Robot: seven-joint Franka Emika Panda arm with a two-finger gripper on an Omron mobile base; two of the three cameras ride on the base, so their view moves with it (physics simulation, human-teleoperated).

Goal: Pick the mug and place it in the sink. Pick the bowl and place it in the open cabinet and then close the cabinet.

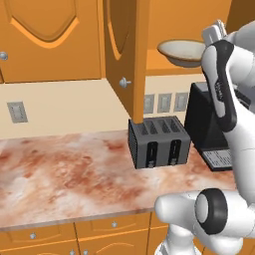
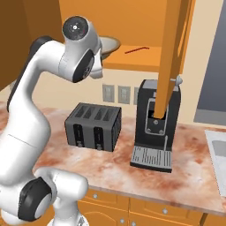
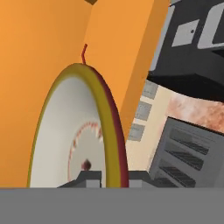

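One bowl sits pinched at its rim (nearly closed jaws) by the gripper inside one cabinet.

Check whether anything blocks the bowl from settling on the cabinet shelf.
Nothing visible does. The bowl is at the open cabinet shelf already, its rim pinched by the pincer. The open door hangs left of it, and the toaster and coffee machine stand below.
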